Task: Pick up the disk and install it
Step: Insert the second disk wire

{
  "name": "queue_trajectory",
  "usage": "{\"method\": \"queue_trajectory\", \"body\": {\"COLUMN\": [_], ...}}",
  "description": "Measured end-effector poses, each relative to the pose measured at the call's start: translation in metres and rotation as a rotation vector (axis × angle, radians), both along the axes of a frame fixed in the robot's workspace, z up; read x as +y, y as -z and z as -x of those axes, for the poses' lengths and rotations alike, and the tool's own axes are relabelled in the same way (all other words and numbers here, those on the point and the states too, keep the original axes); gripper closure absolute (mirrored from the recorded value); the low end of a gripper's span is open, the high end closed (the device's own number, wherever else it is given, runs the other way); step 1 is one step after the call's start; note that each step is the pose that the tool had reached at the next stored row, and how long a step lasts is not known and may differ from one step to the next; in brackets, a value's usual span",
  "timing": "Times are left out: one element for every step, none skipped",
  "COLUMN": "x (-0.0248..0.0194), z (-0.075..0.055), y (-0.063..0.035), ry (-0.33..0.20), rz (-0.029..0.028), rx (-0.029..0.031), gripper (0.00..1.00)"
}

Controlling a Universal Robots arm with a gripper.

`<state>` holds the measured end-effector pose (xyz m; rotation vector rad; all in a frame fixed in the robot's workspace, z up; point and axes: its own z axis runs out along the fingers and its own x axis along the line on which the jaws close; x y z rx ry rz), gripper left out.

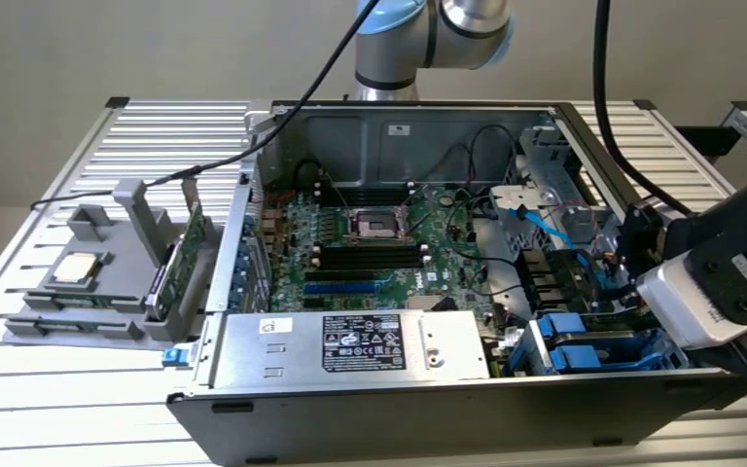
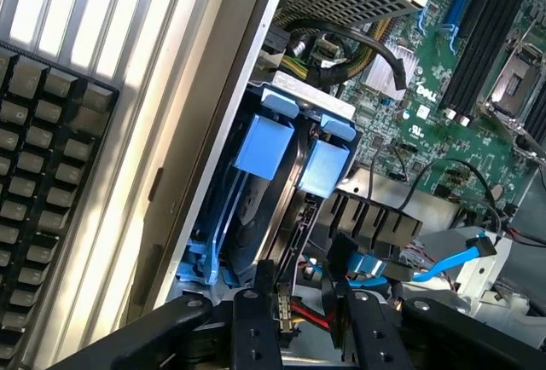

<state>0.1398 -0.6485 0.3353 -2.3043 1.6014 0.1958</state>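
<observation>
The disk (image 2: 264, 148) stands on edge in the drive bay at the front corner of the open computer case, on the exterior view's right, its blue carrier (image 1: 594, 352) showing. My gripper (image 2: 299, 315) hangs just over the disk's near end. Its two black fingers (image 2: 256, 319) stand apart on either side of that end, with a gap through which red wires show, and nothing is pinched between them. In the exterior view the arm's wrist (image 1: 718, 292) leans in over the case wall beside the bay.
The case (image 1: 347, 409) lies open on a slatted metal table. Motherboard (image 1: 373, 243), power supply (image 1: 347, 341) and blue data cables (image 2: 452, 263) crowd around the bay. A grey fixture (image 1: 88, 292) at the exterior view's left holds a silver chip and green cards. A keyboard (image 2: 43, 182) lies outside the case.
</observation>
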Motion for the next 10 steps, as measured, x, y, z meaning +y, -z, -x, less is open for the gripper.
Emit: {"method": "queue_trajectory", "body": {"x": [0.0000,0.0000,0.0000,0.0000,0.0000,-0.0001,0.0000,0.0000,0.0000,0.0000], "z": [0.0000,0.0000,0.0000,0.0000,0.0001,0.0001,0.0001,0.0002,0.0004,0.0007], "y": [0.0003,0.0007,0.0012,0.0018,0.0023,0.0027,0.0030,0.0034,0.0037,0.0039], "ry": [0.000,0.001,0.002,0.003,0.004,0.004,0.005,0.006,0.006,0.007], "rz": [-0.0003,-0.0007,-0.0011,-0.0016,-0.0027,-0.0051,-0.0098,-0.0155,-0.0216,-0.0268], "rx": [-0.0006,-0.0014,-0.0024,-0.0040,-0.0061,-0.0086,-0.0111,-0.0143,-0.0178,-0.0207], "gripper": [0.63,0.63,0.63,0.63,0.63,0.63,0.63,0.63,0.63,0.63]}}
